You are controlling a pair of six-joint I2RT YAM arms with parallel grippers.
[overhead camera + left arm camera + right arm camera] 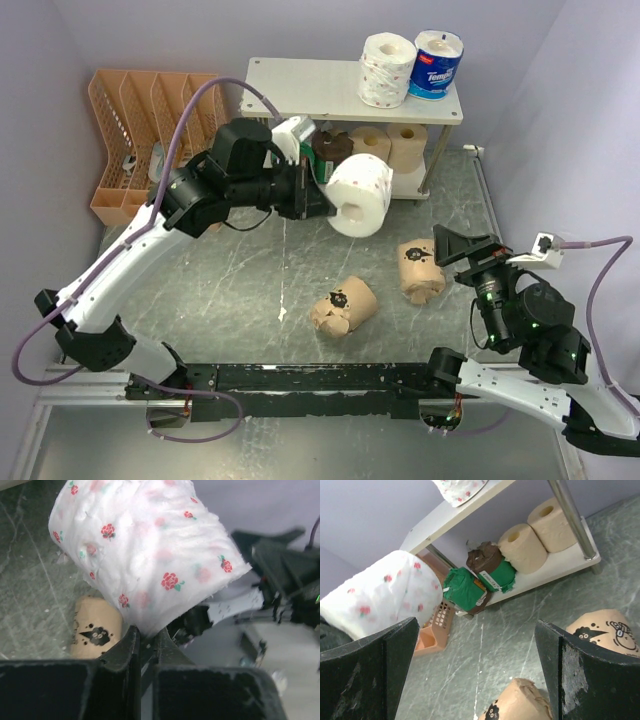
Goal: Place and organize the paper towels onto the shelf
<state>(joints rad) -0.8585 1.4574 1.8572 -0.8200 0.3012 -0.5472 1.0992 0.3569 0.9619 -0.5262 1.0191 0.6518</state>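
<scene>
Left tool (322, 197) is shut tight on a white rose roll (360, 195). I see that roll up off the desk, just in front of the shelf (300, 88). Right tool (462, 246) is wide open with nothing in it, low over the right side of the desk.

On the top board of the shelf, two rolls stand side by side: a second rose roll (386, 68) and a blue and white roll (437, 63). On the bottom board (555, 569) sit a tan roll (522, 547) and another tan roll (552, 522), touching each other. Next to them is a green wrapped roll (465, 591), with a dark brown roll (482, 559) pressed close.

An orange rack (150, 110) sits left of the shelf. I cannot tell what is in it.

The desk (230, 290) is dark green with thin white lines. One brown paper roll (343, 305) and a second brown paper roll (420, 268) lie on it, near each other. Pale purple walls stand around it.
</scene>
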